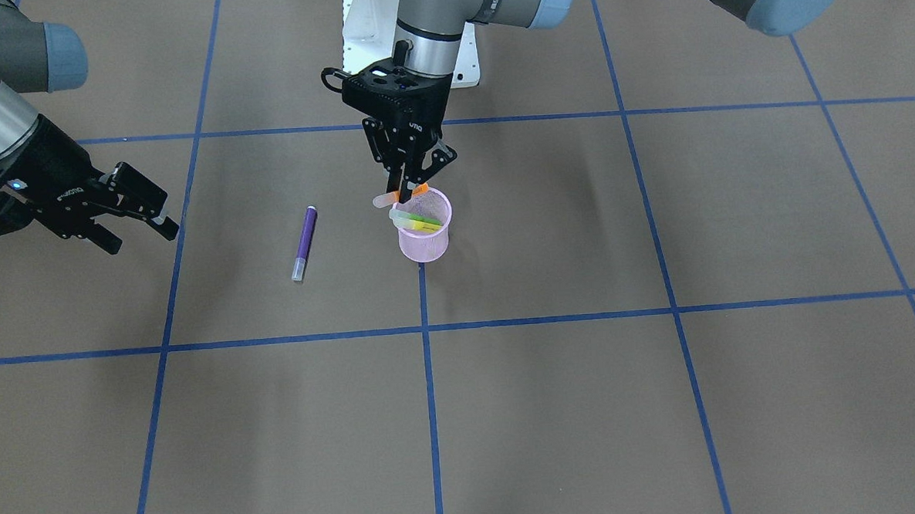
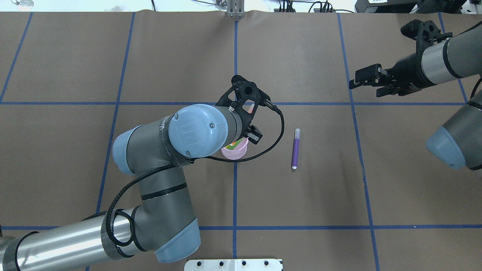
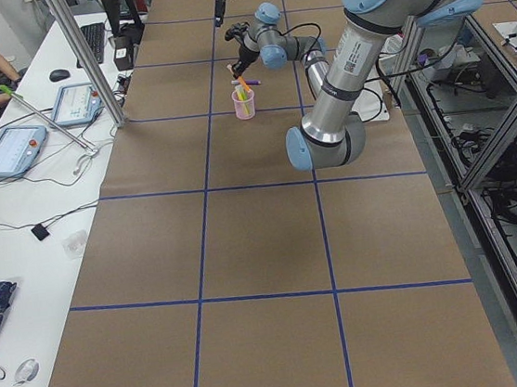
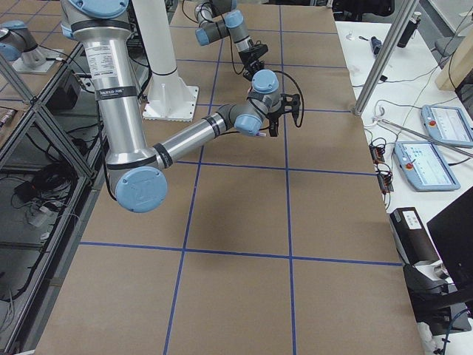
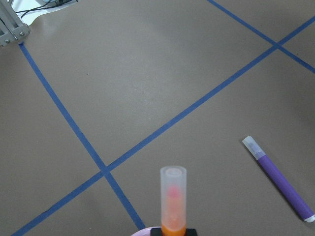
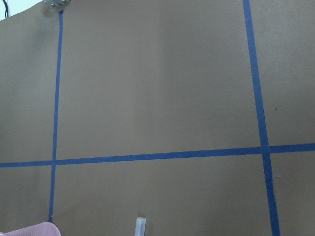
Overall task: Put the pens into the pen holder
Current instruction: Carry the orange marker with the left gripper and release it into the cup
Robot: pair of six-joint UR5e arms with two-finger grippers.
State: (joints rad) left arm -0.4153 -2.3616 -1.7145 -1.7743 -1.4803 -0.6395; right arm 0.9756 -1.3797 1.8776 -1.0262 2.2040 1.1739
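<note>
The pink mesh pen holder point(image 1: 424, 239) stands on the table near the middle; it also shows in the overhead view point(image 2: 234, 152). The green pen point(image 1: 417, 222) leans inside it. My left gripper point(image 1: 410, 191) is shut on the orange pen point(image 1: 399, 196), held tilted just above the holder's rim, pale cap end point(image 5: 173, 189) sticking out. The purple pen point(image 1: 304, 243) lies flat on the table beside the holder, also in the overhead view point(image 2: 295, 148). My right gripper point(image 1: 145, 240) is open and empty, hovering well away from the purple pen.
The table is brown paper point(image 1: 587, 406) with a grid of blue tape lines point(image 1: 429, 382). The robot's white base plate point(image 1: 464, 63) sits behind the holder. Operator tablets and cables lie on the side bench point(image 3: 10, 147).
</note>
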